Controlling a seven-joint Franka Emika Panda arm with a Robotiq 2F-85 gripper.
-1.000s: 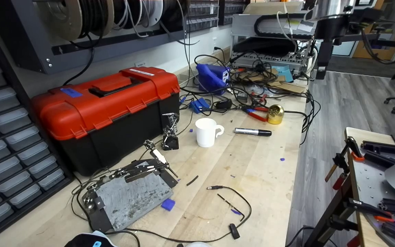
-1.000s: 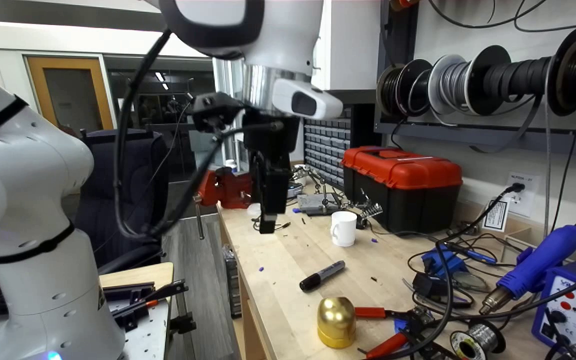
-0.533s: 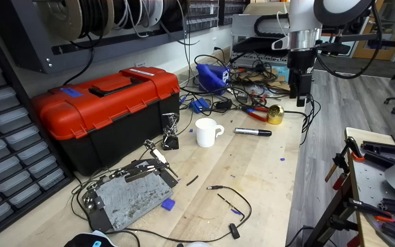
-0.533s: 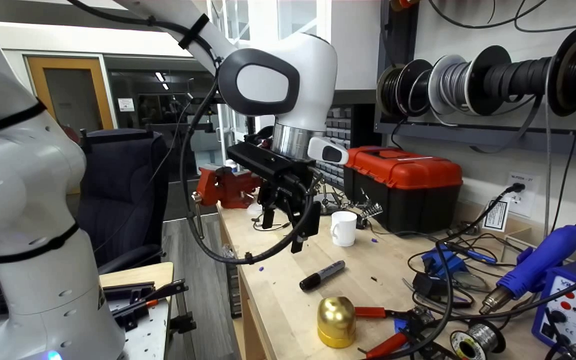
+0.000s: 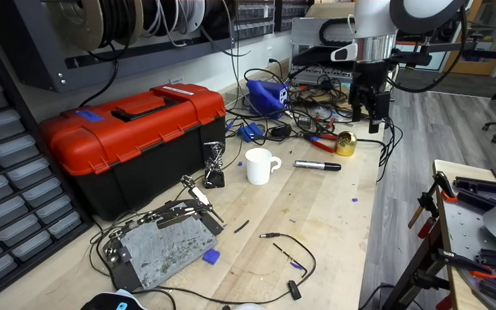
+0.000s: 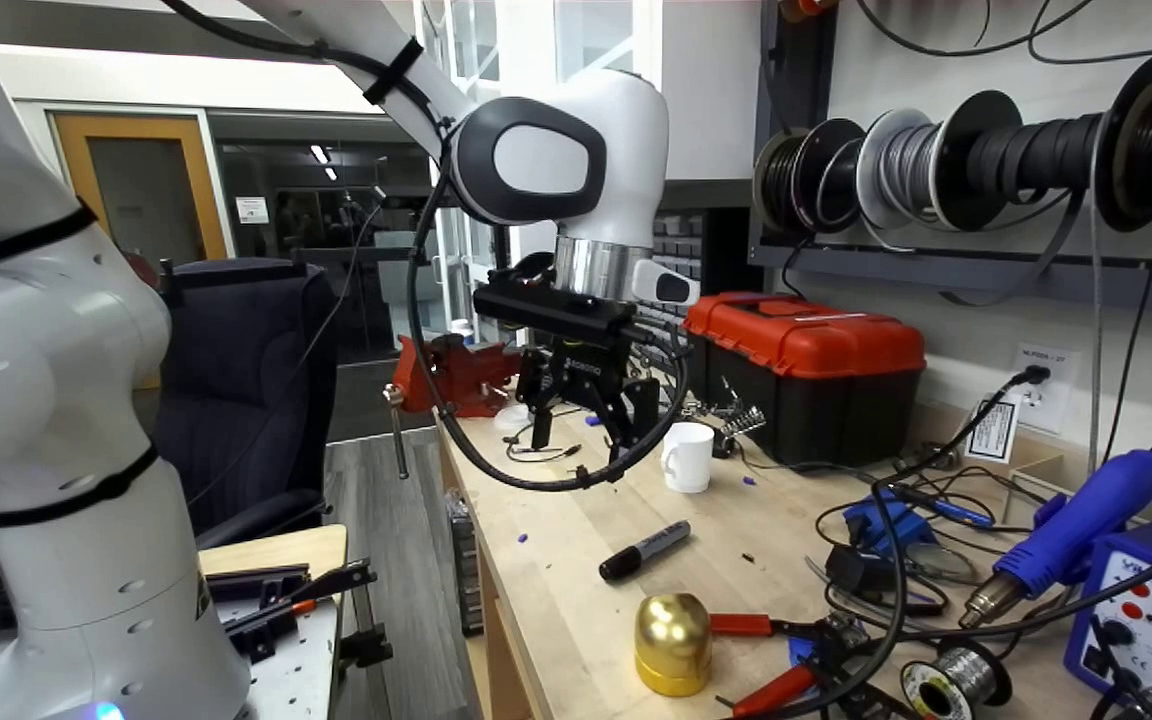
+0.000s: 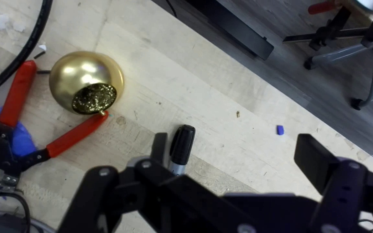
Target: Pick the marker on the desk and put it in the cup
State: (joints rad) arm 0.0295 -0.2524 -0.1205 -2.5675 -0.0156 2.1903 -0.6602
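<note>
- Marker [image 5: 317, 165], grey and black, lies on the wooden desk [image 5: 334, 211] in an exterior view, at three o'clock from the white cup [image 5: 257, 168]; I see the black gripper [image 5: 364, 123] higher, between one and two o'clock from the marker.
- In an exterior view, the cup stands at one o'clock from the marker.
- Wrist view: fingers [image 7: 313, 160] spread wide; the marker's cap [image 7: 183, 145] shows between them, nearer the nine o'clock one.

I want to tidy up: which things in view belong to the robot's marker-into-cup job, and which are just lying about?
Part of the job:
marker, lying on the desk
white cup, upright
open gripper

Just lying about:
red-and-black toolbox
gold dome-shaped holder
red-handled tool
blue hot-air gun
</note>
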